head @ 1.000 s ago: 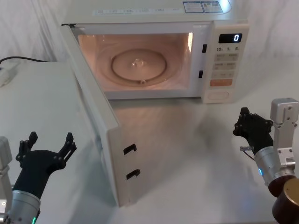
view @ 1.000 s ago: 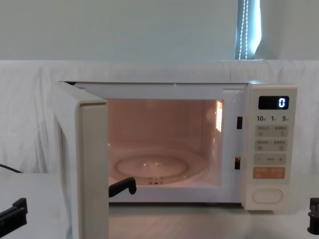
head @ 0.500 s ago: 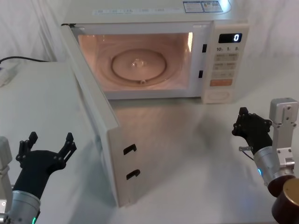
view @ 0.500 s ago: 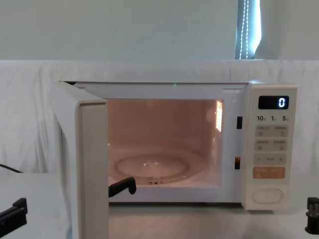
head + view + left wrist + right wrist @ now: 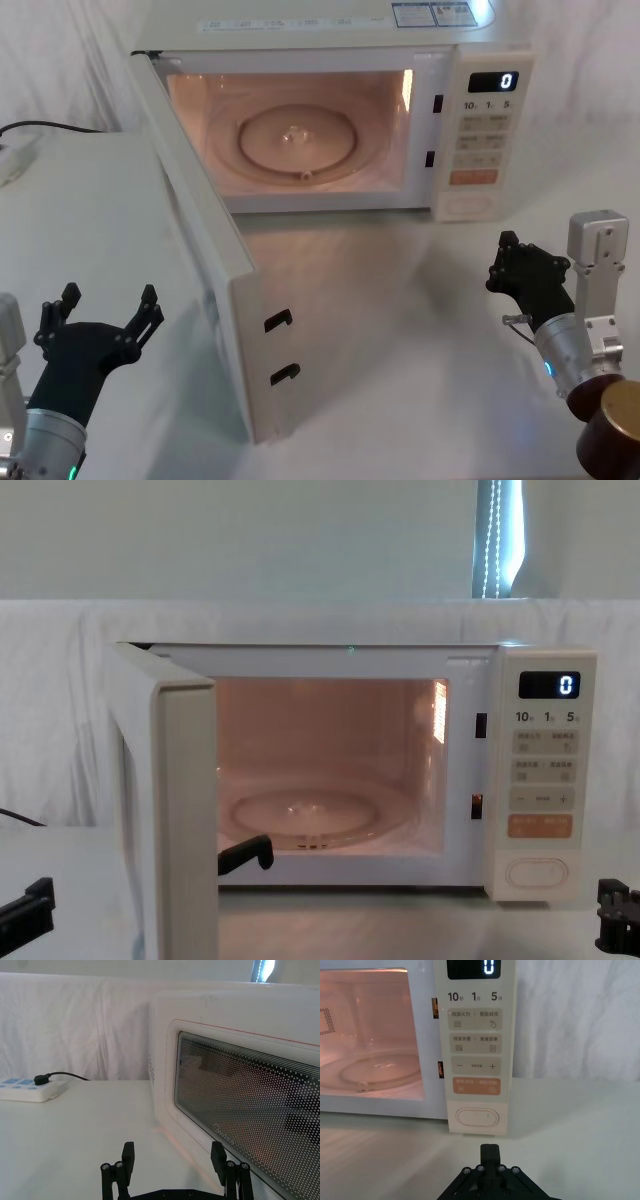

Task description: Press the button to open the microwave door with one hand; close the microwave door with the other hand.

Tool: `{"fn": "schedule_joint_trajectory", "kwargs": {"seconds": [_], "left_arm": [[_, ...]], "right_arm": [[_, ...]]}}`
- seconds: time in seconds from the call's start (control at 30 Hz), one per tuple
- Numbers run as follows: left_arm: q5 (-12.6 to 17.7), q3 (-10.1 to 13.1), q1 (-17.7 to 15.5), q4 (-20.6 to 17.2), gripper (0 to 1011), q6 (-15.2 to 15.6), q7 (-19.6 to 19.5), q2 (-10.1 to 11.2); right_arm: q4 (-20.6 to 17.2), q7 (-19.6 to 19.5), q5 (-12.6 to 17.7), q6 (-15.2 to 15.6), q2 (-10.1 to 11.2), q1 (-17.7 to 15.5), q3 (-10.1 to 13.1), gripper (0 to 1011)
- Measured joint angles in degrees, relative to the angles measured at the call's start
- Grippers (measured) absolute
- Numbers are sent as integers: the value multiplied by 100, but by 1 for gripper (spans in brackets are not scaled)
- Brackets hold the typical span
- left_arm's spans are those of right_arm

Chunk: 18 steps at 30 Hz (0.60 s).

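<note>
The microwave door (image 5: 200, 235) stands wide open, swung out toward the left, and the lit cavity glows behind it. Its dark glass window (image 5: 245, 1110) is close in front of my left gripper (image 5: 173, 1156), which is open on the door's outer side, low at the left (image 5: 100, 318). The button (image 5: 477, 1118) is the wide cream oval key at the foot of the keypad panel (image 5: 468, 205). My right gripper (image 5: 490, 1152) is shut with nothing in it and sits a short way in front of the button, apart from it (image 5: 518, 265).
A glass turntable (image 5: 295, 140) lies inside the cavity. A white power strip (image 5: 25, 1094) with a black cable lies on the table far to the left. The door's edge with two black latch hooks (image 5: 280, 345) juts toward me at the table's middle.
My right gripper has drifted slightly left toward the keypad panel. The door and my left gripper have not moved.
</note>
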Motion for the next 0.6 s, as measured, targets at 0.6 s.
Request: {"fn": "schedule_joint_trajectory", "kwargs": {"seconds": [0.6], "left_arm": [[0,0,0,0,1001,0,0,0]], "right_arm": [[17,11,24,15,-2,7,-2,173]]}}
